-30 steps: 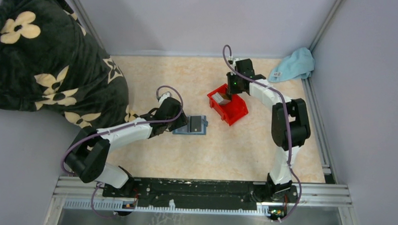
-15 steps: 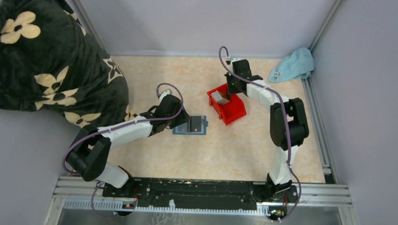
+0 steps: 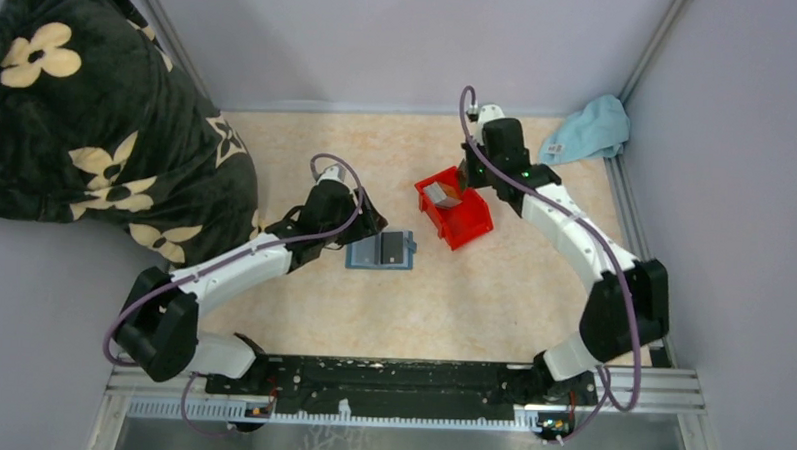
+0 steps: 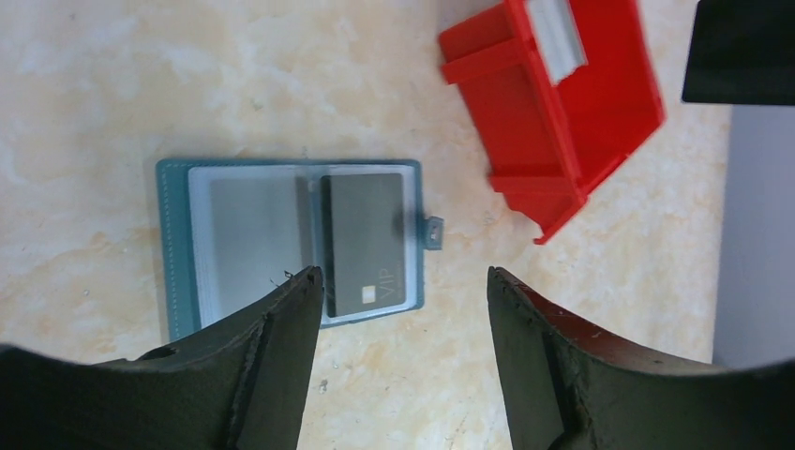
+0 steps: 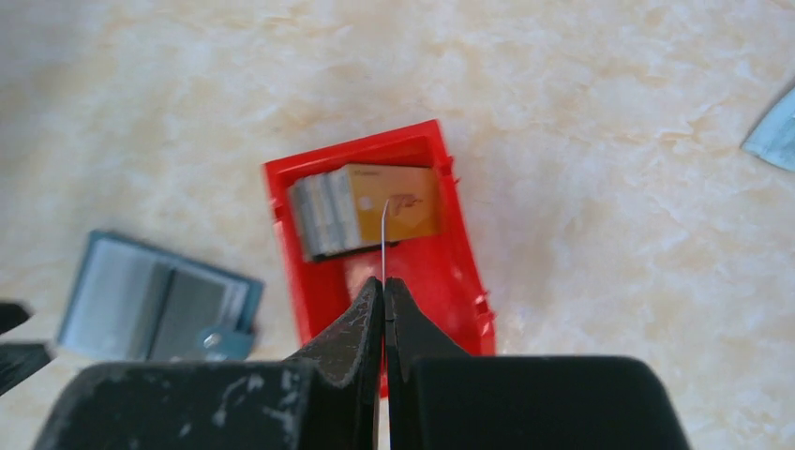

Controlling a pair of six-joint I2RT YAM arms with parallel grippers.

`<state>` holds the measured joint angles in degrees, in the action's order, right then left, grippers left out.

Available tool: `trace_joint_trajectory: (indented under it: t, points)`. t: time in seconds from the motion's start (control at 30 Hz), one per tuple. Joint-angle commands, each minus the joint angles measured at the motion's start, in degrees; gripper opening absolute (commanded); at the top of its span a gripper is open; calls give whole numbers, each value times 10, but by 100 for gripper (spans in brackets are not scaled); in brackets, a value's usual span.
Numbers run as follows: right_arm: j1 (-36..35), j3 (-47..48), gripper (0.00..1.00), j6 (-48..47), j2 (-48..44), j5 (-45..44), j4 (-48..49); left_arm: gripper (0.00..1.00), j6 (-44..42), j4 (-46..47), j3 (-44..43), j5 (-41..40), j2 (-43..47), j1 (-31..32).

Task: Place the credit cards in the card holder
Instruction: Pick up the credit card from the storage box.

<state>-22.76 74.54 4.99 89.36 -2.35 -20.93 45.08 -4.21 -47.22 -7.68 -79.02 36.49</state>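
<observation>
The right gripper (image 5: pixel 384 286) pinches a credit card (image 5: pixel 383 239) edge-on above the red bin (image 5: pixel 319 286), while the spread left gripper (image 4: pixel 403 274) hovers over the card holder (image 4: pixel 173 244).

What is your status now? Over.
Left jaws open beside the open card holder, one dark card in it. Right jaws shut on a thin card, edge-on, above the red bin. Nothing in the way.

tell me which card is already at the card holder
The dark card marked VIP, on the snap-tab half of the open teal card holder. Other cards sit in the red bin; another card is pinched in the right gripper.
</observation>
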Motion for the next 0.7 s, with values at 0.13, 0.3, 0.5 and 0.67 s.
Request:
trace_joint_trajectory:
  t: [0.13,0.3,0.5,0.67]
  points:
    - [-71,-111,0,69,-174,118,1,71,-80,71,22,145,80,-3]
    - [-129,-191,0,105,-240,181,6,70,-115,109,52,257,116,-2]
    - [-142,-257,0,162,-310,256,37,69,-139,131,75,359,153,-1]
    - [-142,-274,0,186,-326,301,58,68,-147,136,83,431,160,-1]
